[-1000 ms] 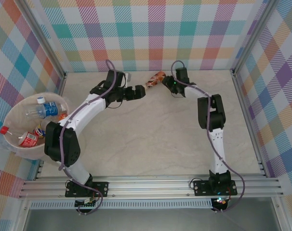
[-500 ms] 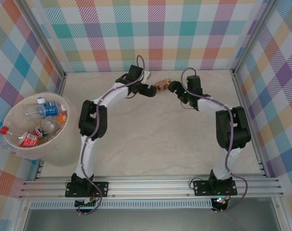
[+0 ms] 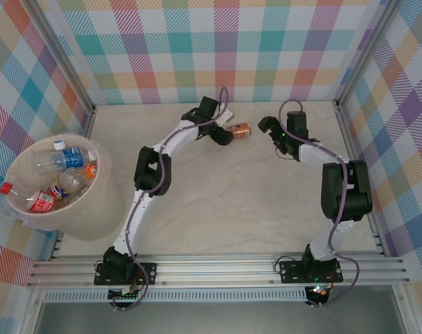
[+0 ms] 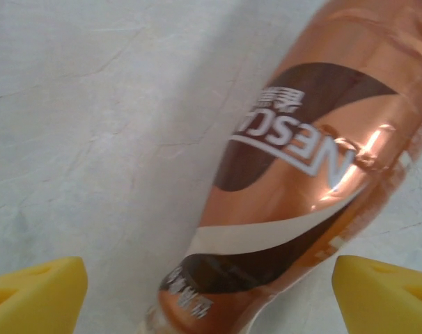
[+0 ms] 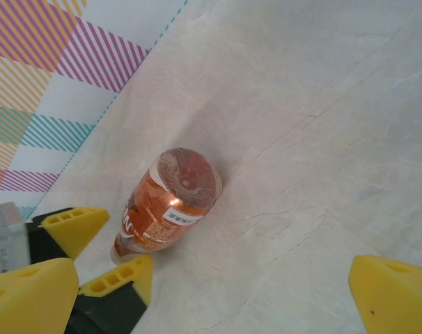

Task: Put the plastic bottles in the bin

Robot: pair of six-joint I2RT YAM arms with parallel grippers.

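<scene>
Both arms read the same from my end. The left arm (image 3: 134, 216) and right arm (image 3: 310, 148) have glossy white rounded links with chunky black joint housings. A thin grey-purple cable (image 3: 289, 101) runs along each. The black base plates (image 3: 124, 271) have light bolt heads at the corners. The left gripper (image 3: 226, 133) and right gripper (image 3: 267, 127) have black bodies. The fingertip pads (image 4: 33, 292) are bright yellow wedges, and on the right wrist camera I see ribbed yellow faces (image 5: 120, 278).
</scene>
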